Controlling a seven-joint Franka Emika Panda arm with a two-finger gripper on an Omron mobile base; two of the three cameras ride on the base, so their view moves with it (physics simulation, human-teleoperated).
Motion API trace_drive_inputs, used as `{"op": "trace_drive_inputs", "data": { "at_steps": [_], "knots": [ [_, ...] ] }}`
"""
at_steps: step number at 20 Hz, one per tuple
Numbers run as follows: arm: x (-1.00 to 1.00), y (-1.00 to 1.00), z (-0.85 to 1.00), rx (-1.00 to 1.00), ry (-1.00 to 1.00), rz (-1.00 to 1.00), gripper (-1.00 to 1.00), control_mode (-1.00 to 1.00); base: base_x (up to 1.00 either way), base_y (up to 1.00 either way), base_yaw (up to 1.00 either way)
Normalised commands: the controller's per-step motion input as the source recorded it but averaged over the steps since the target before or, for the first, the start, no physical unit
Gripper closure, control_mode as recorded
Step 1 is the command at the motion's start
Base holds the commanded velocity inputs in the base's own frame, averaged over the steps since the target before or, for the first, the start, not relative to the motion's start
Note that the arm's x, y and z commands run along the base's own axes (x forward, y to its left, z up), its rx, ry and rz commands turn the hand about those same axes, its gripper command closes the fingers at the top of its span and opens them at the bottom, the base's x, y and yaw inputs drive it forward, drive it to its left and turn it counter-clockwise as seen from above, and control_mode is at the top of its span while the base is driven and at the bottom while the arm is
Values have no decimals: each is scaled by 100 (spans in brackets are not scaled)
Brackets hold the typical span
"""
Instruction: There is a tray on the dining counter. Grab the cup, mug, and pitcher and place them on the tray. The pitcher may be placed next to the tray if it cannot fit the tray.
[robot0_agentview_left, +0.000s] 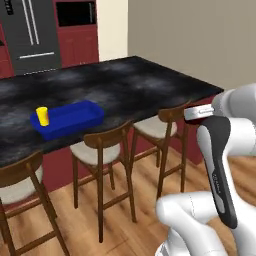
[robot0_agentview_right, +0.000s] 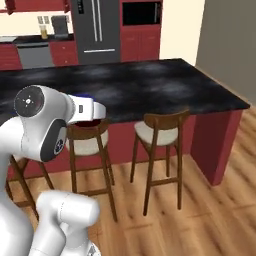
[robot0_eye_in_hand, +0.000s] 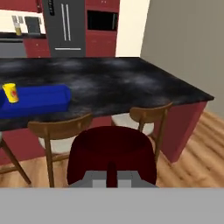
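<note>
Hand view: low dark red mug (robot0_eye_in_hand: 111, 151) is gripped by the gripper (robot0_eye_in_hand: 112, 171); small yellow cup (robot0_eye_in_hand: 10, 92) is seen standing in the shallow blue tray (robot0_eye_in_hand: 43, 100).

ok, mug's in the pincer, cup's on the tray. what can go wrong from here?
1. The mug hangs out over the floor in front of the chairs, short of the dining counter; a slip from the shut pincer would likely drop it.
2. The yellow cup stands at one end of the blue tray; setting down near that end could knock it.
3. A low approach could clip a chair back.
</note>
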Motion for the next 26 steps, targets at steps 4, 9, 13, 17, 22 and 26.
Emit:
{"op": "trace_drive_inputs", "data": {
  "at_steps": [4,9,13,17,22,26],
  "knots": [
    [0,0,0,0,0,0,100,100,77,-51,71],
    [0,0,0,0,0,0,100,100,59,-62,65],
    [0,0,0,0,0,0,100,100,47,-56,59],
    [0,0,0,0,0,0,100,100,30,-25,39],
    [0,0,0,0,0,0,100,100,51,-6,23],
    [0,0,0,0,0,0,100,100,67,0,19]
  ]
}}
